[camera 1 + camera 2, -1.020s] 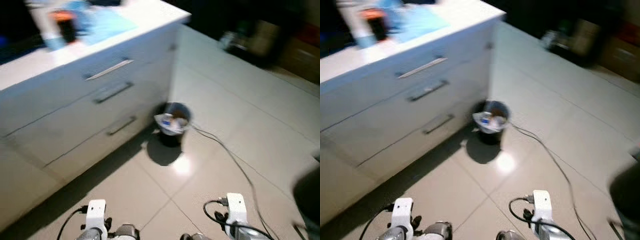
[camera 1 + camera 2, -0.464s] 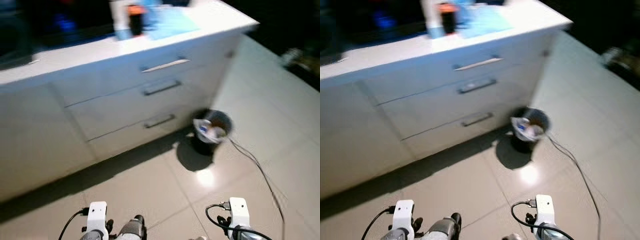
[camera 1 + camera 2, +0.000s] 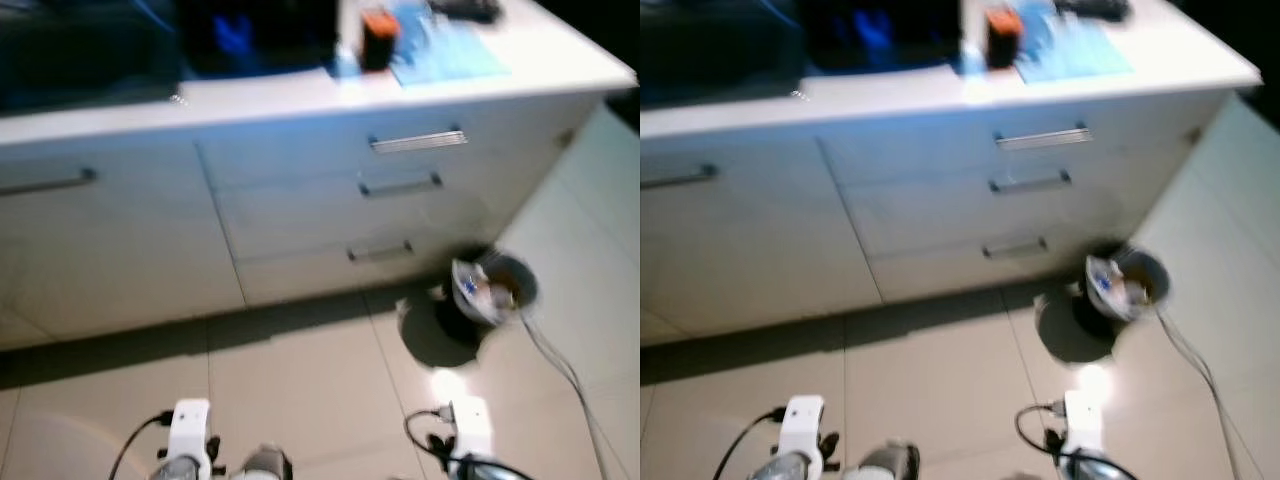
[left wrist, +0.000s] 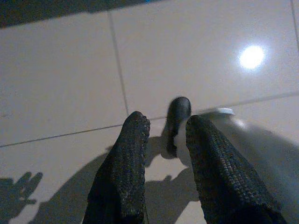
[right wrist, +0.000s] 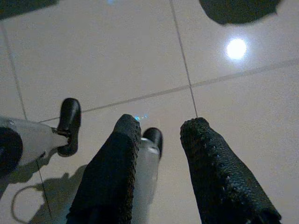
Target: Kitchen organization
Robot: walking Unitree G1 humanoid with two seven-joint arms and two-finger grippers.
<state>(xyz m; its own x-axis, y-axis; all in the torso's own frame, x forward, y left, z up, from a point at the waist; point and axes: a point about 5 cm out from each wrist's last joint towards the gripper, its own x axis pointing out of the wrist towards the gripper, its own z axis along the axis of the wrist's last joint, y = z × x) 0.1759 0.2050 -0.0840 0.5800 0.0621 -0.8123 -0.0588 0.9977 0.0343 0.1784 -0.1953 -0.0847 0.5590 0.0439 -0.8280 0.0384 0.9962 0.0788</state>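
Pale glossy floor tiles [image 3: 300, 370] fill the near half of the scene, w/ a bright light reflection right of centre. Beyond them runs a long white cabinet [image 3: 300, 230]: three stacked drawers w/ metal bar handles at centre-right, another handle far left. Its white countertop [image 3: 560, 60] carries a dark boxy object w/ an orange top [image 3: 378, 40], a light blue cloth [image 3: 445, 52] just right of it, and a dark blurred item at the far right end. Left part of the counter is dark, w/ a blue glow; can't tell what it is.

On the floor at the cabinet's right end stands a small dark bin [image 3: 492, 293], w/ a white liner and crumpled rubbish inside; contents too blurred to name. A thin cable [image 3: 565, 370] trails from beside it toward the near right.

Both arms hang low over the tiles. Left gripper [image 4: 163, 135]: fingers apart, holding nothing. Right gripper [image 5: 161, 135]: fingers apart, also holding nothing.
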